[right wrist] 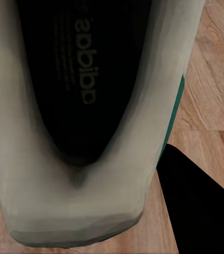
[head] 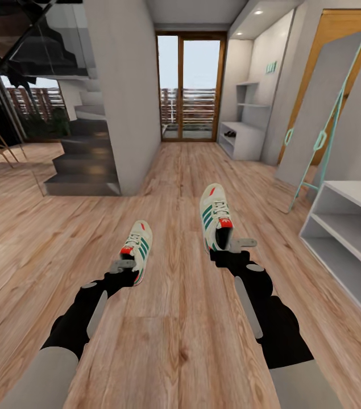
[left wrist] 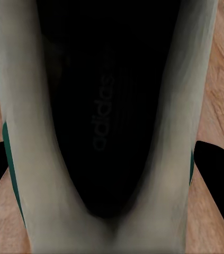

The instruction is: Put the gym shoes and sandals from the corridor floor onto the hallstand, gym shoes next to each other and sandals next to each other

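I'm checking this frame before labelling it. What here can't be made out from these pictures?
- Gripper fingers: in both wrist views the held gym shoes hide most of them.
- Dark items on the far hallstand's bench: too small in the head view to identify.
- Low white bench: cut off by the head view's right edge.
- Shoe toes: beyond the wrist views' edges.

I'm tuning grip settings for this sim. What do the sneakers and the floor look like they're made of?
The two gym shoes look like matte cream leather or synthetic, with green side stripes and a dark fabric-like insole; the exact material is unclear. The corridor floor looks like satin-finished wood planks with visible grain and seams.
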{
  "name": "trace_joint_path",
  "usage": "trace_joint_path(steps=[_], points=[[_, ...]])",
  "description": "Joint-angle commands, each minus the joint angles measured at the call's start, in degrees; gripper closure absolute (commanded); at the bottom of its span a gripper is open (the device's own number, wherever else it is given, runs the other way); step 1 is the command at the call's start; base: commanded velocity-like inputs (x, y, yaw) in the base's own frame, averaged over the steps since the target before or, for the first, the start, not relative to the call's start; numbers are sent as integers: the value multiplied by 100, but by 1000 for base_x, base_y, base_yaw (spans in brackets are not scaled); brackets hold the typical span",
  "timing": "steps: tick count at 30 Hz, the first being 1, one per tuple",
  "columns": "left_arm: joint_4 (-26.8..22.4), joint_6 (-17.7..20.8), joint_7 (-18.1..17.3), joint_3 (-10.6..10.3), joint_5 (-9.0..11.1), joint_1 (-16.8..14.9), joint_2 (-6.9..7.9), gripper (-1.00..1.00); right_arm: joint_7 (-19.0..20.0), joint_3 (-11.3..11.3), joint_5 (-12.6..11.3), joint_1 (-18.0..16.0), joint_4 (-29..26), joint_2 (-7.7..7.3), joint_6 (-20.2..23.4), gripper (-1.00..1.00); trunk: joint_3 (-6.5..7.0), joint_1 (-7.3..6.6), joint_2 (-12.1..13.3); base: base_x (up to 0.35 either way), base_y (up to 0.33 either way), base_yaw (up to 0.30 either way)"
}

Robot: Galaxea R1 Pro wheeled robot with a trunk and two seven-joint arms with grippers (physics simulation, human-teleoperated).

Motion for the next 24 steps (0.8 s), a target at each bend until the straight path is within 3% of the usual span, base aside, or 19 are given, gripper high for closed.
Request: trace_joint_path(steps=[1,24], points=[[-8,43,-30,26,26,-3,-7,100,-53,7,-53,-4,-6,-1,21,100,-3,2,-2,307,0,-63],[-8,43,-30,34,26,-3,-7,100,-53,7,-70,-4,-6,-5,21,100,20,2,-2,296,0,-31]])
